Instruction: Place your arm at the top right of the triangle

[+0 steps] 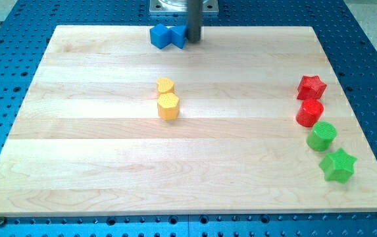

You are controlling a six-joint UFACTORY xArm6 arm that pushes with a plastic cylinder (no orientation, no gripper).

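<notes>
Tip (193,41) of my bare rod, gripperless, touched the blue triangle's (177,37) right side, beside the blue cube (160,35), seemingly reaching its top right.

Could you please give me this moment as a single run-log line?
tip touching right of blue blocks | top edge | yellow pair centre | red, green blocks right | task: positioned

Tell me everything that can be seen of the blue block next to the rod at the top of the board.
The blue block looks like two joined pieces: a cube-like part on the view's left and a wedge, possibly a triangle, on the right. It seems to be matte painted wood or plastic. It lies flat at the top edge of the wooden board, middle of the view. My tip stands at its right side, apparently touching it.
</notes>
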